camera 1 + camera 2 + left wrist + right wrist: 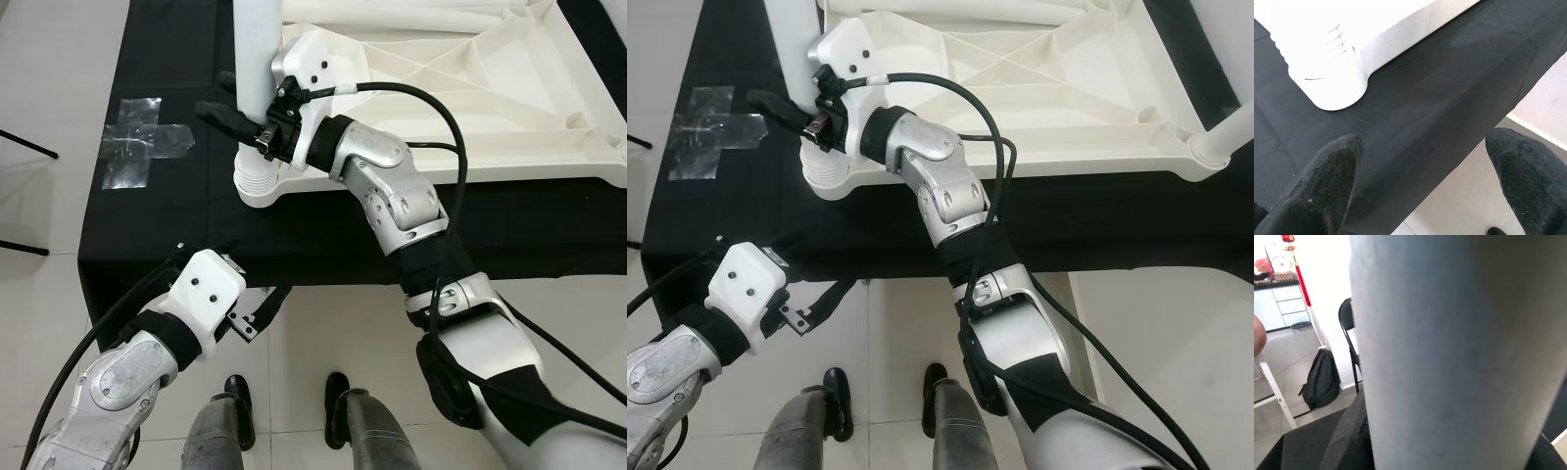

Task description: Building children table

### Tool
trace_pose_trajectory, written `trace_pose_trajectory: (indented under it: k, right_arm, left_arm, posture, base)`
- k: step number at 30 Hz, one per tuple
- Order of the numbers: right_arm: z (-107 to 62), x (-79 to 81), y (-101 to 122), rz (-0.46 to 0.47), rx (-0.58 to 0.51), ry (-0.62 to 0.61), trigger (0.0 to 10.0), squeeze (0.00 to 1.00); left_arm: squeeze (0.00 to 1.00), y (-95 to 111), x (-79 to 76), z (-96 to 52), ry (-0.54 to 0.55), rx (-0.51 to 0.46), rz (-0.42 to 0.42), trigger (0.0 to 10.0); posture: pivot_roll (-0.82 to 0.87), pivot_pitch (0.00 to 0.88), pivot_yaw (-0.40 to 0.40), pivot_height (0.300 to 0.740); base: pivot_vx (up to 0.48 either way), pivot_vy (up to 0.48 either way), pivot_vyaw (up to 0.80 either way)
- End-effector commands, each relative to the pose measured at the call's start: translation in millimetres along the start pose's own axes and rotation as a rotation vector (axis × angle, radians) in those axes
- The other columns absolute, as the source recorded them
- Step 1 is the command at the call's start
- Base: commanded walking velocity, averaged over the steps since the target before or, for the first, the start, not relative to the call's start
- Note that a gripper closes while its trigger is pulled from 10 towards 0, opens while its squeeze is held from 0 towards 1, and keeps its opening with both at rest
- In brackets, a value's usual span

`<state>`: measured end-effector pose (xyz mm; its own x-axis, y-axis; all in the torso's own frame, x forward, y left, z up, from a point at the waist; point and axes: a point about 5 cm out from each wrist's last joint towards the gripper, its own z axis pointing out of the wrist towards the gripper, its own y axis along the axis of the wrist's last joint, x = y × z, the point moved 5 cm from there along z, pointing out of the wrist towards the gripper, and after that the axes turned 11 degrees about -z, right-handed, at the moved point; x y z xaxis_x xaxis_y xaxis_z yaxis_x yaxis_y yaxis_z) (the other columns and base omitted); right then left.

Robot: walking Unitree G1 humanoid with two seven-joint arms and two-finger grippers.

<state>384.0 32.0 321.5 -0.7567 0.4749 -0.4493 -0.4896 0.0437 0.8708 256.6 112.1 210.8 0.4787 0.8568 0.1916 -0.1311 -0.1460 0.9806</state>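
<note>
R gripper (257,125) clamped on upright table leg (253,49), axis vertical over corner socket (257,184); L gripper (1425,181) open, empty, nearby.

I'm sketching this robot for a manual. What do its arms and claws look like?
Both arms are silver metal segments with black joint bands and white boxy wrist housings. Black cables loop along them. The right claw and the left claw each have two long black textured fingers.

Two silver arms, one reaching forward, one held low

The right arm's black two-fingered gripper (247,122) reaches forward-left, fingers clamped together around something. The left arm's black two-fingered gripper (257,315) is bent low, fingers (1322,191) spread apart.
</note>
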Motion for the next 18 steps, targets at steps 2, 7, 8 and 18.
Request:
trace_pose_trajectory:
  k: [2,7,8,18]
  right_arm:
    - [-10.2,16.7,-59,0.13,0.205,0.031,10.0,0.0]
    - [-10.5,19.4,-65,0.128,0.222,0.053,10.0,0.0]
    - [-10.6,20.0,-66,0.12,0.227,0.052,10.0,0.0]
    - [-25.5,12.5,-79,0.037,0.251,-0.278,10.0,0.0]
  left_arm:
    - [0.0,-4,-3.2,-2.7,-0.007,0.015,-0.005,10.0]
    - [0.0,-4,-3.1,-2.8,-0.008,0.016,-0.005,10.0]
    - [0.0,-4,-3.0,-2.8,-0.008,0.017,-0.004,10.0]
    - [0.0,-4,-3.2,-2.3,-0.01,0.016,-0.002,10.0]
  posture:
    - [0.13,0.409,-0.084,0.74]
    - [0.13,0.41,-0.081,0.74]
    - [0.13,0.41,-0.081,0.74]
    - [0.13,0.399,-0.08,0.74]
  base:
    - [0.0,0.0,0.0]
    - [0.0,0.0,0.0]
    - [0.0,0.0,0.0]
    - [0.0,0.0,0.0]
